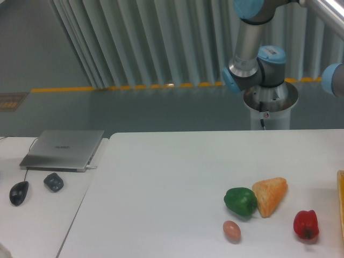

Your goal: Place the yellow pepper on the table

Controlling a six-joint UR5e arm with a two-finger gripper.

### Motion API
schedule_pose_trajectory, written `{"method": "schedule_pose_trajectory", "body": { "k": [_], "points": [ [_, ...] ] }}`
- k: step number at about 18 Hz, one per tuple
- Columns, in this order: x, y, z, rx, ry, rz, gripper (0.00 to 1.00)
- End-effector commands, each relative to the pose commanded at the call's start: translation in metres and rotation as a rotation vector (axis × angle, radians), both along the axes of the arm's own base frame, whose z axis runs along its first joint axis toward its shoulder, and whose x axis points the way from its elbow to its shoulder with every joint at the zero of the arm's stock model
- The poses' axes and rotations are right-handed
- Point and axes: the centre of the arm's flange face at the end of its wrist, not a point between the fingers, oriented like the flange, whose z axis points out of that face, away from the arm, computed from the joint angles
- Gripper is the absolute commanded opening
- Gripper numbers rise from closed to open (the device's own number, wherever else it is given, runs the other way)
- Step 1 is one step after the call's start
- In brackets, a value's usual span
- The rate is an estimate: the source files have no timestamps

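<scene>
The yellow pepper is out of view. The large white table (pixel 161 183) fills the lower frame. The arm's grey and blue joints (pixel 252 64) rise behind the table's far right edge, and one more blue joint (pixel 334 80) shows at the right border. The gripper itself lies beyond the right edge of the frame.
On the table's right part lie a green pepper (pixel 240 201), an orange wedge-shaped bread-like item (pixel 270 195), a red pepper (pixel 306 224) and a small brown egg-like item (pixel 231 230). A yellow edge (pixel 341 204) shows at the right border. The smaller desk at left holds a laptop (pixel 63 149) and a mouse (pixel 19 192).
</scene>
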Motion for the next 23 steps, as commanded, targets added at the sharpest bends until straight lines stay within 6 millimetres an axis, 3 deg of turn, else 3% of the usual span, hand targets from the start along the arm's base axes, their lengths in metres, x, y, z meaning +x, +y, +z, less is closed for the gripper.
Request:
{"method": "schedule_pose_trajectory", "body": {
  "k": [2,8,17,22,23],
  "points": [
    [-0.013,-0.008,-0.013,-0.007,-0.017,0.019,1.0],
    [-0.046,-0.001,-0.04,0.0,-0.009,0.039,1.0],
    [-0.067,0.002,-0.061,0.008,0.019,0.042,1.0],
    [-0.085,-0.002,-0.082,-0.003,0.005,0.056,1.0],
    [-0.093,-0.012,-0.084,-0.005,0.004,0.07,1.0]
  ]
}}
